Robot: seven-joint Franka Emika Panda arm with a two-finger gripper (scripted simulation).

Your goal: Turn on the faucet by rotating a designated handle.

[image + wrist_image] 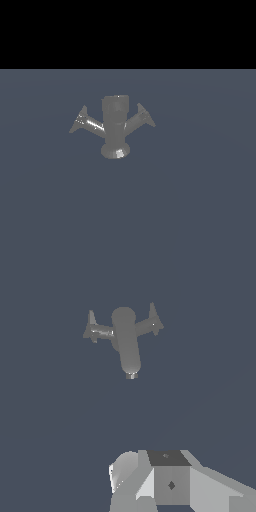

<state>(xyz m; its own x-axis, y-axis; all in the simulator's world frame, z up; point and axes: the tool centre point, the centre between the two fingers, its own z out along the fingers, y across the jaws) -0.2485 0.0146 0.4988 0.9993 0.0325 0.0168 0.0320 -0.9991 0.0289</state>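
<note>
The faucet is a small grey upright cylinder on a flared round foot, standing on the blue-grey floor. The handle is the side arm with the bright glossy streak. It slants out to the exterior view's left and ends in a flared cone. A duller arm slants to the exterior view's right. The wrist view shows the faucet from above, with the handle and the duller arm. Only grey blocky parts of my gripper show, well apart from the faucet. Its fingertips are not visible. The gripper is out of the exterior view.
The blue-grey floor stretches around the faucet on all sides. A black band fills the upper part of the exterior view.
</note>
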